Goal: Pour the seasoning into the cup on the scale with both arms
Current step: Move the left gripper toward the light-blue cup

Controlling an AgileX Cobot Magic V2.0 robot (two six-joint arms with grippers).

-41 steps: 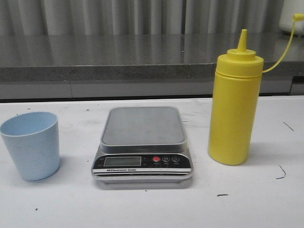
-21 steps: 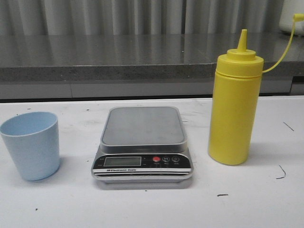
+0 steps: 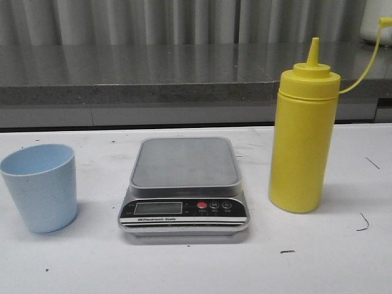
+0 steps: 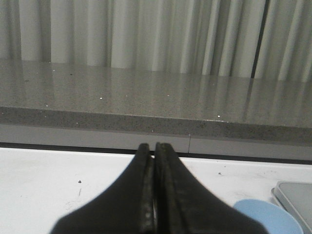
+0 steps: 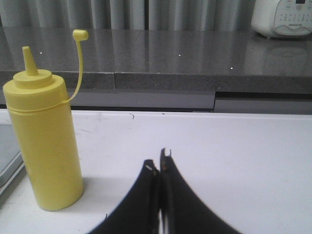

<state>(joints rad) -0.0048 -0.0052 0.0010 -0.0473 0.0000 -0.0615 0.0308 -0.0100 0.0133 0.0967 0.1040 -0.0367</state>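
Front view: cup [image 3: 39,187] at lower left of frame, scale [image 3: 184,185] at centre, bottle [image 3: 302,135] at right, all standing apart on the white worktop [image 3: 318,257]; neither arm enters this frame. Scale platform is bare, so the cup is not yet on it. Left wrist view: left hand [image 4: 155,148] has its fingers pressed together, holding nothing, cup rim [image 4: 267,217] at lower right of frame with the scale corner [image 4: 295,195] just beyond. Right wrist view: right hand [image 5: 160,168] also pinched closed and empty, bottle [image 5: 44,146] at left of frame, upright, well apart from the fingertips. Judgement: step in hand is the first reach. Both hands must spread before contact; left should take the cup by its wall below the rim and set it centred on the platform, right should grip the bottle mid-body, clear of the strap. Materials: cup is matte pale blue plastic, tapered, no handle. Scale has a brushed steel platform with rounded corners, glossy front with display and a red button. Bottle is smooth yellow plastic, cylindrical, pointed nozzle uncapped, thin tether arcing to a small cap.
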